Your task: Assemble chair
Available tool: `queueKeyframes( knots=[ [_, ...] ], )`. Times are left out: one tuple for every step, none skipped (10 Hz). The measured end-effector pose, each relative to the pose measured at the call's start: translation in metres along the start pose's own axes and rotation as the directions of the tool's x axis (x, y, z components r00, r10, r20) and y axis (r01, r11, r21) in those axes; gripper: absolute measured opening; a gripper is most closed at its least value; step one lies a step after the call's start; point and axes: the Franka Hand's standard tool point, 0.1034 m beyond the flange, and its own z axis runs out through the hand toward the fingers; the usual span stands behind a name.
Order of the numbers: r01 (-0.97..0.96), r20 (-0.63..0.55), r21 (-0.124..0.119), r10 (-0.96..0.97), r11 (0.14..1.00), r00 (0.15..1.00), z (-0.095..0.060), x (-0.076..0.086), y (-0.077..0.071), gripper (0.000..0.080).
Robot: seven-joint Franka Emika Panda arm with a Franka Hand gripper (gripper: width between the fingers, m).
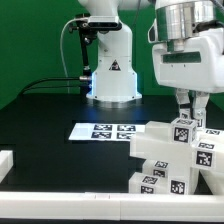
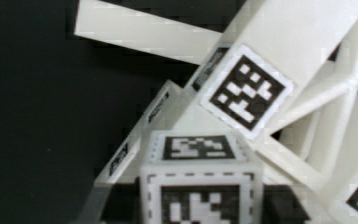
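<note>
The robot is glossy white all over, with rounded, smooth casings. Its base (image 1: 110,70) stands at the far edge of the black worktop (image 1: 50,115): a broad white pedestal bearing a small black triangular mark, with a pale blue glow along its foot. A black cable (image 1: 73,45) loops down beside the base and trails off across the worktop. Nearer the camera, the wrist housing (image 1: 188,55) is a big white block topped by a silvery-grey cylinder with dark seams. Below it hangs the claw (image 1: 186,110), with slim fingers (image 1: 179,106) in white and grey.
</note>
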Motion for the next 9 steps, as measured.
queueKeyframes(
  knots=[
    [0.000, 0.000, 0.000, 0.000, 1.000, 1.000, 0.0002, 0.0000, 0.0001, 0.0390],
    [0.022, 0.000, 0.000, -0.022, 1.000, 1.000, 0.0003, 0.0000, 0.0002, 0.0527],
    [0.061, 0.000, -0.001, -0.061, 0.998, 0.998, 0.0003, 0.0000, 0.0001, 0.0624],
    [0.184, 0.000, -0.026, -0.184, 0.983, 0.983, -0.0004, -0.0023, -0.0005, 0.0642],
    [0.320, 0.012, -0.046, -0.320, 0.946, 0.947, -0.0014, -0.0031, -0.0032, 0.0642],
    [0.485, 0.033, -0.053, -0.484, 0.873, 0.874, -0.0004, -0.0025, -0.0056, 0.0648],
    [0.557, 0.039, -0.053, -0.556, 0.829, 0.830, 0.0004, -0.0033, -0.0059, 0.0649],
    [0.597, 0.041, -0.051, -0.596, 0.800, 0.802, 0.0005, -0.0023, -0.0056, 0.0649],
    [0.630, 0.043, -0.050, -0.629, 0.775, 0.776, 0.0005, -0.0022, -0.0056, 0.0649]
  ],
)
